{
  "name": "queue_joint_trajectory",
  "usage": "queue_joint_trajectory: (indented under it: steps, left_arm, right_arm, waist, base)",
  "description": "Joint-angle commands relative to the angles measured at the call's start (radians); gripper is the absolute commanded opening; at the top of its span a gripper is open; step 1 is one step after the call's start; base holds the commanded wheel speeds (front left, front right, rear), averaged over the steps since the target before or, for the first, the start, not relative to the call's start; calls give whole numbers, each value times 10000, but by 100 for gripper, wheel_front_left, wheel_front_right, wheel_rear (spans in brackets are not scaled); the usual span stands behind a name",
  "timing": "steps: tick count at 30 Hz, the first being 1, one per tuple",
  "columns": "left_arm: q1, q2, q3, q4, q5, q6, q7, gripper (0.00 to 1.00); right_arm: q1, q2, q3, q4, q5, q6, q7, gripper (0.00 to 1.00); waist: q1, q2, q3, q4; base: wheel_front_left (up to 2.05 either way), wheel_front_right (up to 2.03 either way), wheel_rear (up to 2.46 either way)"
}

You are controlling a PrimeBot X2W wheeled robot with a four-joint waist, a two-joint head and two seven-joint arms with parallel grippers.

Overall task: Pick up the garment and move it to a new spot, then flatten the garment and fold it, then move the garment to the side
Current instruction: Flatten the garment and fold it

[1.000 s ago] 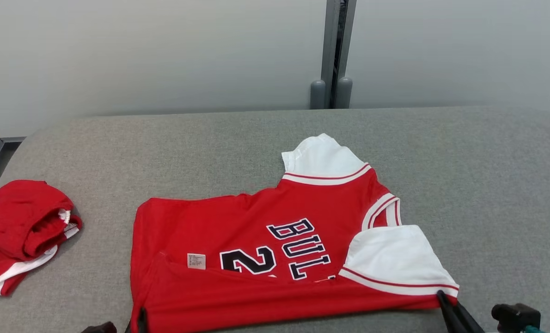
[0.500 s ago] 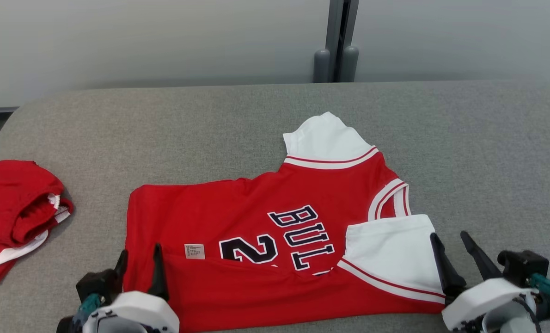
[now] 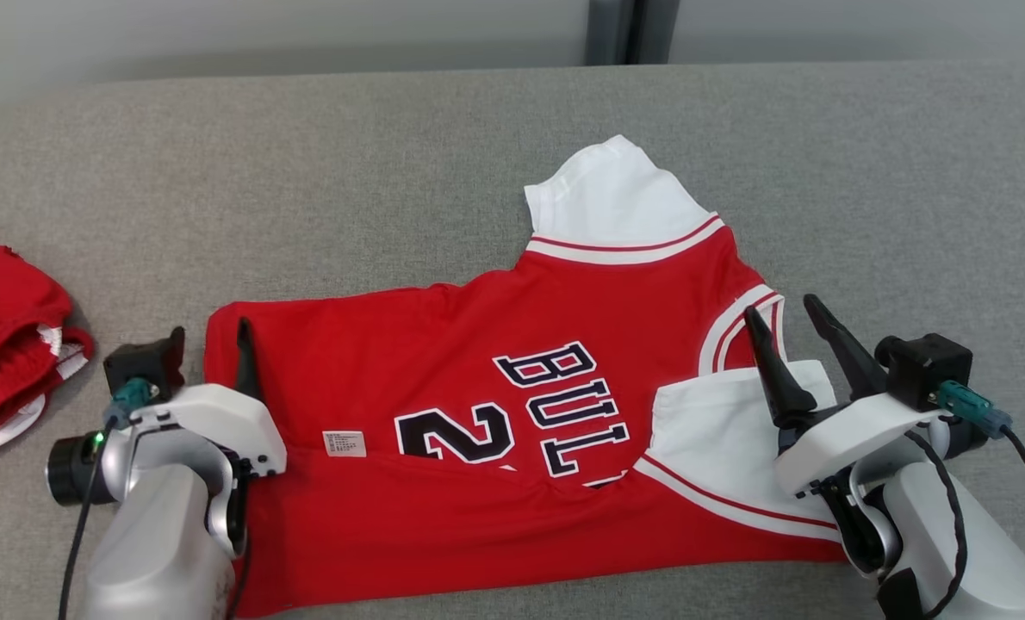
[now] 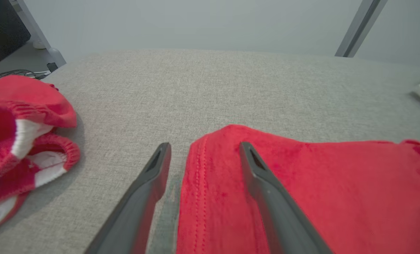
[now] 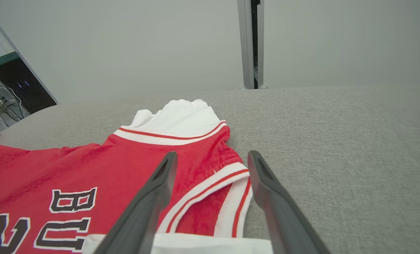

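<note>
Two sets of jaws, both mine, stand spread wide and pinch nothing. From the head camera, the red jersey (image 3: 478, 370) lies on the grey table (image 3: 392, 172), its near edge folded up over its lettering and its near white sleeve (image 3: 719, 430) lying across its front. My left gripper (image 3: 209, 336) hangs at the jersey's hem end, my right gripper (image 3: 779, 306) at its neck end. A second red garment (image 3: 4, 344) sits well to the left of the jersey. In the left wrist view, my left gripper (image 4: 204, 144) straddles the stitched hem of the jersey (image 4: 337, 183), one finger over red cloth and the other over bare table. Whether the tips touch, I cannot tell. In the right wrist view, my right gripper (image 5: 211, 153) frames the striped neck trim of the jersey (image 5: 90, 162), with the far white sleeve (image 5: 174, 120) beyond.
</note>
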Motion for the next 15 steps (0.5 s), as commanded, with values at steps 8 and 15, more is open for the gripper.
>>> queue_joint_trajectory:
  steps: [8,15]
  left_arm:
    - [-1056,218,61,1357,-111,-75,-21,100]
    - [-1464,-18,-120,1941,-128,-340,-4,11]
  right_arm:
    - [-575,-191,389,58,213,-3,-1,100]
    - [-1767,-532,806,240,347,-3,85,100]
  waist:
    - [0,0,503,-125]
    - [0,0,791,13]
  base:
    - [0,0,0]
    - [0,0,0]
